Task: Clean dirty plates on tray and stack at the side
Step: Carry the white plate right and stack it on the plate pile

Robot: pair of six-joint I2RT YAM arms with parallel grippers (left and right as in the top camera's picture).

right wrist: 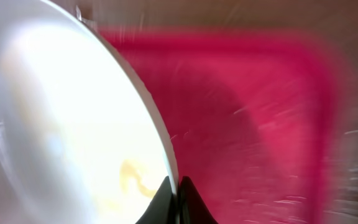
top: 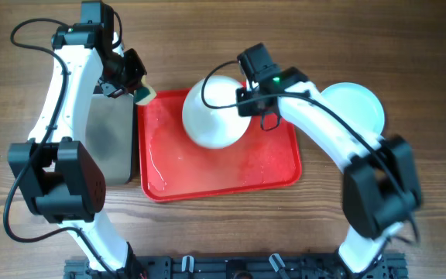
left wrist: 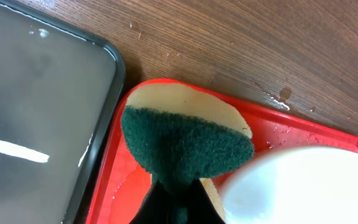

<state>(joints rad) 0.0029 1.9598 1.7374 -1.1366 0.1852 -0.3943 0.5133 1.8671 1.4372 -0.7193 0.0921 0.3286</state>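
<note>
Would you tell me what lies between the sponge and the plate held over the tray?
Only a bare, wet strip of the tray, plain in the overhead view; sponge and plate are apart.

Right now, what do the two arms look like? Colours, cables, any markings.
Both the left arm and right arm have smooth white links with boxy black joint housings. Thin black cables loop loosely alongside each. A small green light glows by the right wrist. Fingers are black. No readable markings.
</note>
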